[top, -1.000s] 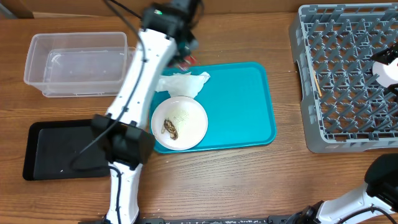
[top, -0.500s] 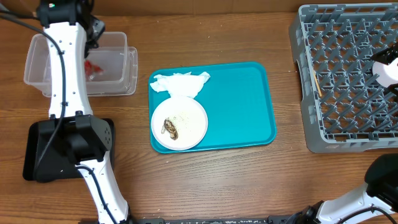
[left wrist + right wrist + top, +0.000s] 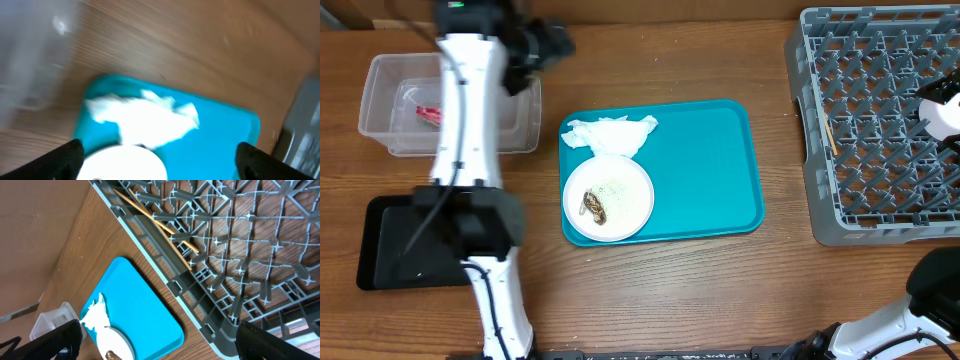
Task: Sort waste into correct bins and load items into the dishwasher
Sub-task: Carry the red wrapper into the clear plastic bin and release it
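Left pincer (image 3: pixel 159 146) empty, fingers spread wide, hanging by the clear tub (image 3: pixel 368 105)
The likely slip, as I judge it: the crumpled napkin (image 3: pixel 612 133) touches the white plate (image 3: pixel 638 205), so a low pinch could catch the rim and tip the food scrap (image 3: pixel 593 207) and rice onto the teal tray (image 3: pixel 705 160); the napkin lies on that tray, near the pincer but not between its fingers, and the red wrapper (image 3: pixel 428 113) sits in the tub
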